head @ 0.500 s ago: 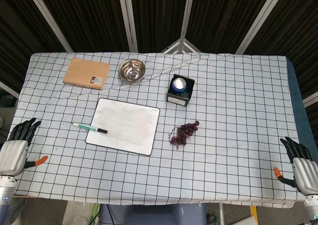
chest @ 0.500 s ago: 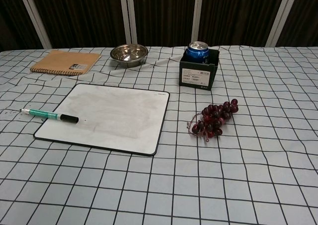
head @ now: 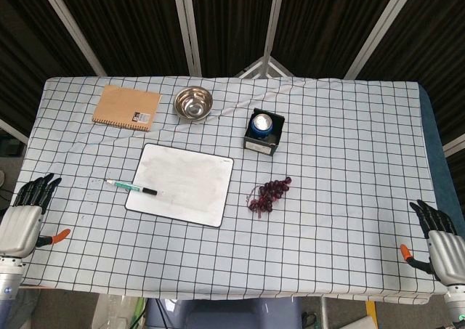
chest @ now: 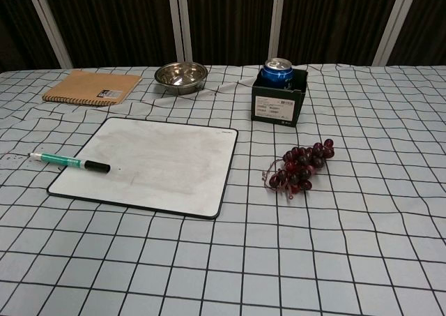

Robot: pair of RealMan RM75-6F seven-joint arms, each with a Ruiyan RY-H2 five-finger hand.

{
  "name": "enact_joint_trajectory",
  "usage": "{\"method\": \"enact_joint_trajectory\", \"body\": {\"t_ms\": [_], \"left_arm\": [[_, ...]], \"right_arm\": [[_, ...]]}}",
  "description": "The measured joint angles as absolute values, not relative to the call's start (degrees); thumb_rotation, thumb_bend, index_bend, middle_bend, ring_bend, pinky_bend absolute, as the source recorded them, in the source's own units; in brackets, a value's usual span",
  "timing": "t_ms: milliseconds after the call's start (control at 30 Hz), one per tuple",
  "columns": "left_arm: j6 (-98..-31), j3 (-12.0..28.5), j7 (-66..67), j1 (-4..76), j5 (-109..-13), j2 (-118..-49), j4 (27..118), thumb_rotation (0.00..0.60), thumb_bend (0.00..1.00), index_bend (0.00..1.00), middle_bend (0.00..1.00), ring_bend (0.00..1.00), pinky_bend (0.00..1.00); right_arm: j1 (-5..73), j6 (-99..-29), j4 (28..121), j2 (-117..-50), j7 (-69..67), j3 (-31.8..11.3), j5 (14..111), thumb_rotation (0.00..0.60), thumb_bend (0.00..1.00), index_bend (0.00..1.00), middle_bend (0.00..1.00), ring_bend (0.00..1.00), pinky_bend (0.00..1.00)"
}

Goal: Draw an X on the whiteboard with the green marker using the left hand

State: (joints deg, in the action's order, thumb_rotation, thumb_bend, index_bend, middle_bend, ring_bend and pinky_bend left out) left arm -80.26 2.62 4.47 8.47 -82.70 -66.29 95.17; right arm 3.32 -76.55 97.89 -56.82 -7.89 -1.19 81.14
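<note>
On the left, the marker [head: 131, 187] lies across the whiteboard's [head: 185, 181] left edge; the left hand [head: 22, 220], lower left, sits well apart, empty, fingers spread.

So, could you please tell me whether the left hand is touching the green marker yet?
Apart. The head view shows the left hand at the table's near left edge, with bare checked cloth between it and the green marker, which lies across the whiteboard's left edge.
</note>
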Motion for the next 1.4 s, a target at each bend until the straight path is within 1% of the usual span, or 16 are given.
{"method": "enact_joint_trajectory", "body": {"t_ms": [100, 200, 333, 433, 500, 633, 833, 967, 1167, 1400], "left_arm": [[-79.30, 2.63, 5.21, 8.89, -82.31, -66.24, 94.97, 0.600, 0.05, 0.00, 0.00, 0.00, 0.00], [-77.67, 2.92, 6.48, 9.79, -81.46, -66.37, 94.55, 0.600, 0.09, 0.03, 0.00, 0.00, 0.00], [-74.87, 3.86, 9.10, 11.88, -80.02, -66.92, 93.71, 0.600, 0.19, 0.18, 0.00, 0.00, 0.00], [-72.09, 5.07, 11.49, 14.16, -78.38, -67.75, 92.79, 0.600, 0.25, 0.28, 0.02, 0.00, 0.00], [-69.88, 6.01, 13.00, 15.89, -76.85, -68.57, 92.04, 0.600, 0.28, 0.32, 0.03, 0.00, 0.00], [-65.72, 7.96, 16.23, 19.65, -73.55, -70.98, 90.08, 0.600, 0.30, 0.35, 0.05, 0.00, 0.00], [-60.80, 9.97, 21.53, 24.94, -69.82, -76.17, 85.34, 0.600, 0.31, 0.38, 0.06, 0.00, 0.00], [-58.04, 10.34, 24.36, 27.59, -67.83, -79.56, 82.00, 0.600, 0.32, 0.39, 0.07, 0.00, 0.00], [-54.63, 10.42, 27.93, 31.15, -65.16, -84.61, 77.46, 0.600, 0.38, 0.42, 0.09, 0.00, 0.00], [-52.20, 10.34, 30.90, 34.31, -62.22, -89.41, 73.66, 0.600, 0.42, 0.43, 0.10, 0.00, 0.00]], "right_arm": [[3.31, -76.43, 97.91, -56.79, -8.04, -1.20, 80.92, 0.600, 0.35, 0.00, 0.00, 0.00, 0.00], [3.24, -76.71, 97.98, -56.64, -8.51, -1.27, 81.06, 0.600, 0.35, 0.00, 0.00, 0.00, 0.00], [3.28, -76.54, 97.90, -56.62, -9.03, -1.15, 81.41, 0.600, 0.35, 0.00, 0.00, 0.00, 0.00], [3.38, -76.19, 97.82, -56.58, -9.46, -1.10, 81.37, 0.600, 0.35, 0.00, 0.00, 0.00, 0.00], [3.48, -75.95, 97.92, -56.50, -9.91, -1.15, 81.24, 0.600, 0.35, 0.00, 0.00, 0.00, 0.00], [3.68, -75.37, 98.09, -56.35, -10.75, -1.14, 81.16, 0.600, 0.35, 0.00, 0.00, 0.00, 0.00], [3.85, -75.00, 98.24, -56.21, -11.29, -1.22, 80.92, 0.600, 0.35, 0.00, 0.00, 0.00, 0.00], [3.88, -74.75, 98.29, -56.09, -11.82, -1.24, 80.65, 0.600, 0.35, 0.00, 0.00, 0.00, 0.00], [3.96, -74.45, 98.27, -55.92, -12.27, -1.30, 80.38, 0.600, 0.35, 0.00, 0.00, 0.00, 0.00], [3.96, -74.29, 98.18, -55.72, -13.01, -1.31, 80.28, 0.600, 0.35, 0.00, 0.00, 0.00, 0.00]]}}
